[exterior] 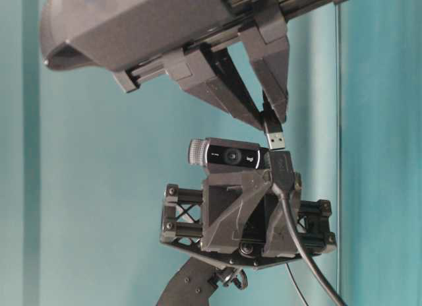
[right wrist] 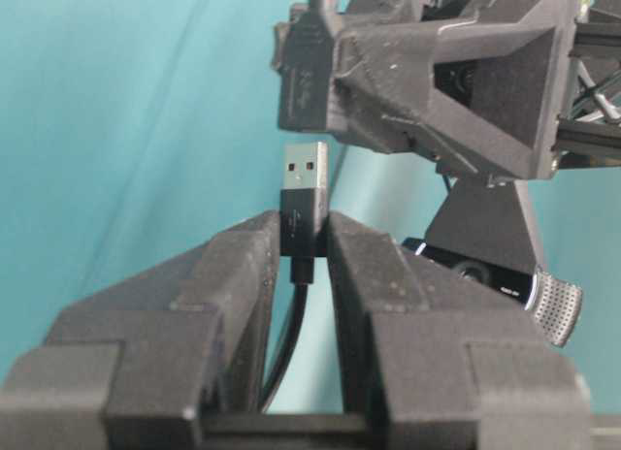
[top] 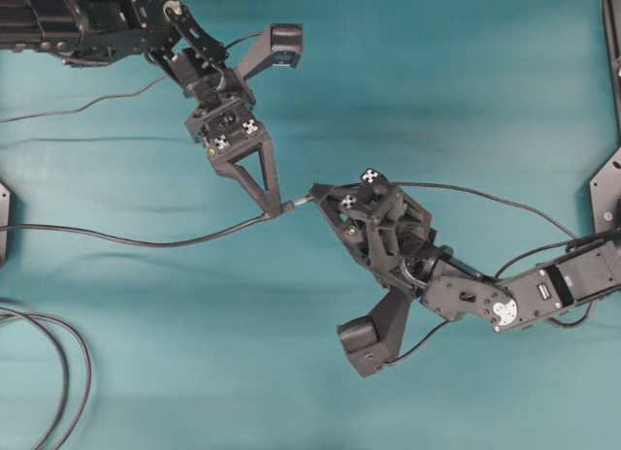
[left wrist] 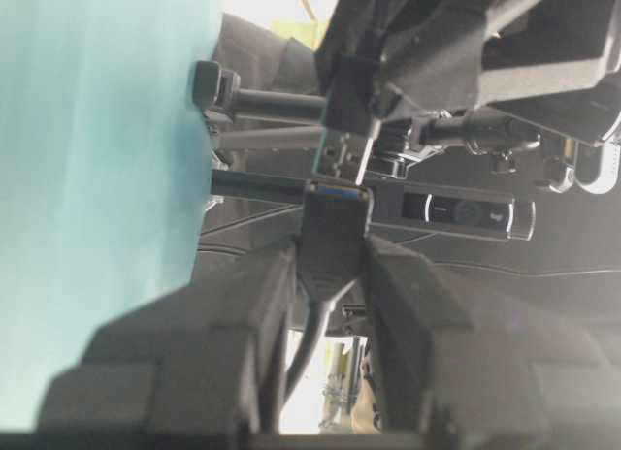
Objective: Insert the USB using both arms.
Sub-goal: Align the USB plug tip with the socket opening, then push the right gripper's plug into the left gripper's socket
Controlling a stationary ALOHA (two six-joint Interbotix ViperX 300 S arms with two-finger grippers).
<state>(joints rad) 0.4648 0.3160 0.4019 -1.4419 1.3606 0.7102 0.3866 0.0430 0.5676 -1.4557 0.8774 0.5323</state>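
Observation:
The USB (right wrist: 305,171), a silver-tipped plug with a short dark body, is held in my right gripper (right wrist: 304,227), which is shut on the body. My left gripper (left wrist: 332,251) is shut on the black socket (left wrist: 335,227), whose cable hangs down between the fingers. Seen from overhead, the right gripper (top: 312,194) and the left gripper (top: 278,209) meet tip to tip at mid-table. In the table-level view the USB (exterior: 275,138) points down at the socket (exterior: 281,166). The plug's tip is right at the socket's mouth, and the whole silver part shows.
The socket's thin cable (top: 126,240) runs left across the teal cloth. A thicker looped black cable (top: 60,372) lies at the bottom left. The plug's cable (top: 485,196) arcs right over the right arm. A black frame part (top: 607,188) stands at the right edge.

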